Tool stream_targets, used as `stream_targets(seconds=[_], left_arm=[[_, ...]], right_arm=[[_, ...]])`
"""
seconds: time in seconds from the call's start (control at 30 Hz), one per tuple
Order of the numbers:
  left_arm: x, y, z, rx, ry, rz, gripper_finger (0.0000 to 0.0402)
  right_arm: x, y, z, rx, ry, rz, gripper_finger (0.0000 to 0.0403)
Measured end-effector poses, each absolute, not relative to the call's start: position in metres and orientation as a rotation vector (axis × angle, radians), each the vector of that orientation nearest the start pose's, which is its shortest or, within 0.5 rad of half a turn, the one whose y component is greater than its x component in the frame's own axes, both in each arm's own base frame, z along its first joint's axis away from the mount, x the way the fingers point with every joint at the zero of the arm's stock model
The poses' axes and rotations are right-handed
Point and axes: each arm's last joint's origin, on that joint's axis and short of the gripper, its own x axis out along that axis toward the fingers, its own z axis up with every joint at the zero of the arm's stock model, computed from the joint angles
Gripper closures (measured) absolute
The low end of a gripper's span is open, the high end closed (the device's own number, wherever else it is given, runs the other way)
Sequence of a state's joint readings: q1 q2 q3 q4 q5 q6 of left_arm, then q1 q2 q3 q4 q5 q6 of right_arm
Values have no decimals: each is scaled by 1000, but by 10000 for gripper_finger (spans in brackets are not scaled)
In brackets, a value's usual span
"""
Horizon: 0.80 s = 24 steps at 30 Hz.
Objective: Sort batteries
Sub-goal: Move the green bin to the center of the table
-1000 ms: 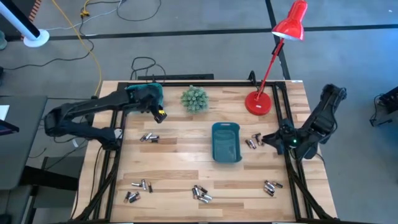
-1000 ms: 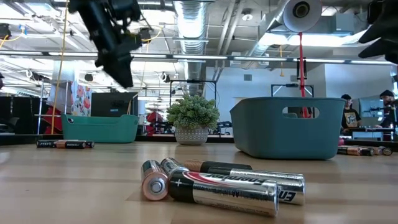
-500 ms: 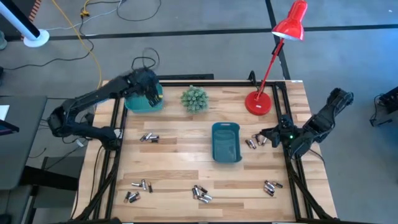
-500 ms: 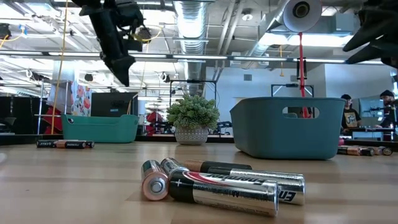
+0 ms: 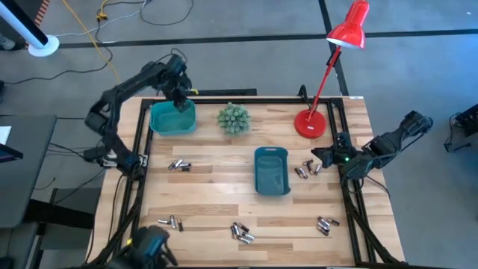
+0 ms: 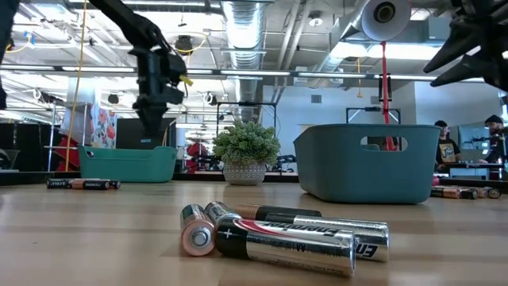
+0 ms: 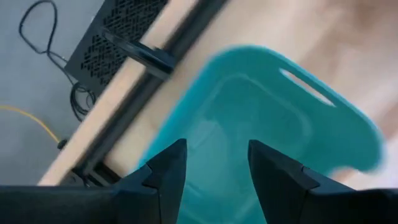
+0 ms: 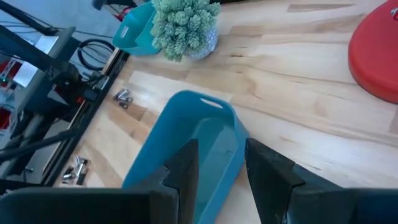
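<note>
Left gripper (image 7: 212,163) hangs empty, jaws apart, over the light teal plastic bin (image 5: 172,119). Right gripper (image 8: 219,163), also open and empty, could nudge the darker teal plastic bin (image 8: 186,146) beside the small silvery cylindrical batteries (image 5: 306,169).

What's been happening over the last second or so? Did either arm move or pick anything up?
The left gripper swung from the table's inner side back over the light teal bin at the far left corner and now hangs above it, fingers open and empty. The right gripper shifted slightly toward the far edge, open, holding nothing. The batteries, the dark teal bin, plant and red lamp stayed put.
</note>
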<state>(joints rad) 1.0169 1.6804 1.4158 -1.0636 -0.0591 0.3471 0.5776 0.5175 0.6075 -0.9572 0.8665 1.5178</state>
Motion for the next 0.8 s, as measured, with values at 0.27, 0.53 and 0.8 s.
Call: stream_targets(seconds=[0.27, 0.53, 0.8], left_arm=[[183, 304, 262, -218, 1438, 615, 236], [180, 309, 240, -186, 1562, 459, 241], [172, 322, 223, -227, 1588, 456, 264]], right_arm=[[84, 28, 250, 882, 291, -660, 255], [84, 28, 250, 882, 291, -660, 255], [84, 28, 250, 882, 292, -661, 255]])
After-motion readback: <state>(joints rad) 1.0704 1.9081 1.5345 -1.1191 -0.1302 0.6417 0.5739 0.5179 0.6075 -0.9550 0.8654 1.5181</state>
